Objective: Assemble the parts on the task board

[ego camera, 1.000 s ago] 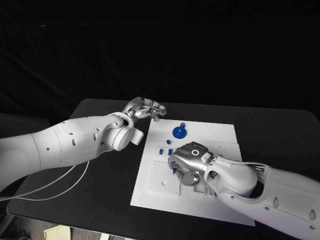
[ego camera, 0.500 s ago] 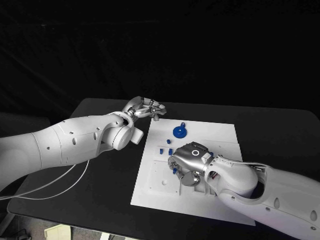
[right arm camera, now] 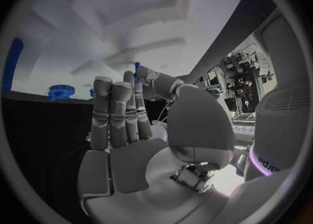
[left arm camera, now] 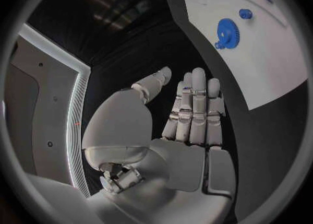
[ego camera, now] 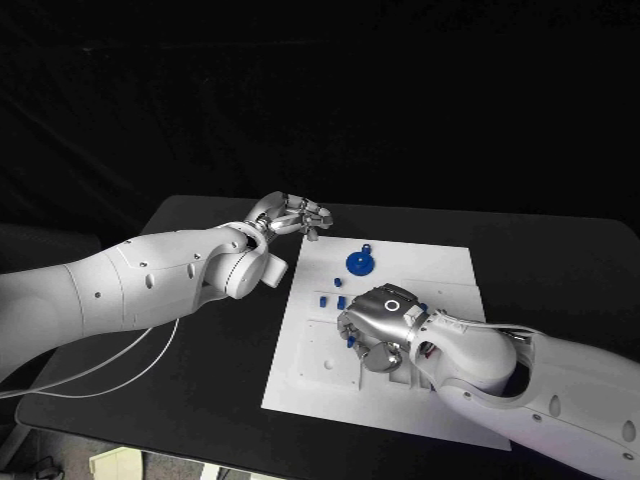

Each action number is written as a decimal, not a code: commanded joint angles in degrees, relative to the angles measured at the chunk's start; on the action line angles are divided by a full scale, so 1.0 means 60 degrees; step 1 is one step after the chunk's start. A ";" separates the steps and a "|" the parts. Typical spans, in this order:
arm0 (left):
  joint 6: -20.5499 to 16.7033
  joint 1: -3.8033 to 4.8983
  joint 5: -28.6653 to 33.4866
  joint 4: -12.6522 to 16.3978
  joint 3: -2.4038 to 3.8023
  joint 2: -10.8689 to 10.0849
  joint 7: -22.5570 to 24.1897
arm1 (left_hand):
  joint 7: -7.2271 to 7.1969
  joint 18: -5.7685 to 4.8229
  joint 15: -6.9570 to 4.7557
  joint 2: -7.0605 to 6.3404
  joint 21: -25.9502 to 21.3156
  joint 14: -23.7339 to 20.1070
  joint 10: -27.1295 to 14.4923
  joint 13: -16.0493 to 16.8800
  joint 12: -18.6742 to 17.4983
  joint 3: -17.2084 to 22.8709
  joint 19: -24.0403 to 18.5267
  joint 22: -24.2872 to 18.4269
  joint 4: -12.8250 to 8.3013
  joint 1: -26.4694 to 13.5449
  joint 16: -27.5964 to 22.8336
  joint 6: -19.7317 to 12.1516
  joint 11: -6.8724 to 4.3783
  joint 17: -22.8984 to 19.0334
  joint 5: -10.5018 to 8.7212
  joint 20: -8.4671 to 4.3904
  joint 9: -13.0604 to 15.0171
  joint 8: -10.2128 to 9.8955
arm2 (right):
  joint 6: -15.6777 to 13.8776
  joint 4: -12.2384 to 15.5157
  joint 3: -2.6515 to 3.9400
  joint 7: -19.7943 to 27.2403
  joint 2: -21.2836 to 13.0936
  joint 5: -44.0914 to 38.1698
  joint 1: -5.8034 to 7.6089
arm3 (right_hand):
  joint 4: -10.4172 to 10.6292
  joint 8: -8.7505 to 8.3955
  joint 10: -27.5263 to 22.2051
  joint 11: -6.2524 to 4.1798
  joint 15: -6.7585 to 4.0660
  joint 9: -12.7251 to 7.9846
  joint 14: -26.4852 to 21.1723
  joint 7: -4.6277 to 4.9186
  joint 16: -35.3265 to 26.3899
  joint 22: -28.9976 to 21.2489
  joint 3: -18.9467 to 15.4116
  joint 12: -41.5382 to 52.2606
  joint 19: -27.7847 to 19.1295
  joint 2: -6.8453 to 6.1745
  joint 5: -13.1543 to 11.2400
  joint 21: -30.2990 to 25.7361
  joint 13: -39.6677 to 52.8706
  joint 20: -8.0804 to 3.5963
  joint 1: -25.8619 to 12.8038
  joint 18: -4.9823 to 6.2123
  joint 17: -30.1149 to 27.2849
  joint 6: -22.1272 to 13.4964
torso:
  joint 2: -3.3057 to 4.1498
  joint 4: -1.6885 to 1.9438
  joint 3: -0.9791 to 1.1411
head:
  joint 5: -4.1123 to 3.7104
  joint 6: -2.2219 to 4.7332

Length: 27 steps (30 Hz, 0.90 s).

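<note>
Right hand [ego camera: 379,325] over the board [ego camera: 436,270] centre pinches a small blue part [right arm camera: 137,68] for insertion; released left hand [ego camera: 289,216] waits at 11 o'clock, off the board edge; gear [ego camera: 359,263] lies at 12.

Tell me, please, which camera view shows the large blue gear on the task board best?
The left wrist view: the large blue gear lies unobstructed on the task board, teeth visible. The head view shows it smaller, beyond the right hand. The right wrist view catches it edge-on.
</note>
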 commanded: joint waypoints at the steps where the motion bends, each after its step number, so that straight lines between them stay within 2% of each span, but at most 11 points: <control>1: 0.0047 0.0014 0.0058 0.0011 0.0007 0.0020 0.0051 | 0.0006 0.0113 0.0014 0.0023 -0.0035 0.0044 -0.0049 -0.0002 -0.0027 -0.0006 -0.0036 0.0017 0.0012 -0.0044 -0.0032 -0.0071 0.0006 0.0016 0.0064 -0.0103 -0.0016 0.0044 | 0.0212 0.0015 -0.0007 -0.0025 -0.0014 -0.0128 -0.0009 | -0.0021 0.0031 0.0094 0.0041 -0.0030 0.0006 -0.0093 0.0007 0.0043 0.0180 0.0041 -0.0024 -0.0022 0.0014 0.0003 0.0051 0.0011 -0.0066 -0.0040 0.0254 0.0014 0.0070 | 0.0001 -0.0001 0.0000 | -0.0001 -0.0015; 18: 0.0052 0.0013 0.0058 0.0012 0.0007 0.0040 0.0045 | 0.0007 0.0113 0.0016 0.0026 -0.0044 0.0045 -0.0055 -0.0002 -0.0027 -0.0004 -0.0036 0.0024 0.0013 -0.0043 -0.0048 -0.0075 0.0008 0.0030 0.0065 -0.0102 -0.0020 0.0047 | 0.0444 -0.0060 -0.0049 -0.0117 0.0132 -0.0182 -0.0009 | -0.0034 0.0027 0.0094 0.0042 -0.0030 0.0008 -0.0098 0.0008 0.0049 0.0181 0.0040 -0.0034 -0.0028 0.0022 0.0009 0.0058 0.0026 -0.0066 -0.0050 0.0254 0.0013 0.0068 | 0.0000 0.0004 -0.0007 | -0.0008 -0.0052; 27: 0.0068 0.0014 0.0058 0.0014 0.0007 0.0047 0.0026 | 0.0008 0.0113 0.0017 0.0023 -0.0050 0.0045 -0.0058 -0.0001 -0.0027 -0.0005 -0.0036 0.0028 0.0012 -0.0043 -0.0056 -0.0077 0.0009 0.0039 0.0064 -0.0102 -0.0021 0.0049 | 0.0740 -0.0172 -0.0209 -0.0174 0.0235 -0.0185 -0.0009 | -0.0048 0.0017 0.0079 0.0047 -0.0025 0.0008 -0.0103 0.0013 0.0055 0.0182 0.0031 -0.0053 -0.0044 0.0033 0.0024 0.0062 0.0039 -0.0063 -0.0071 0.0254 0.0013 0.0056 | 0.0002 0.0010 -0.0007 | -0.0024 -0.0081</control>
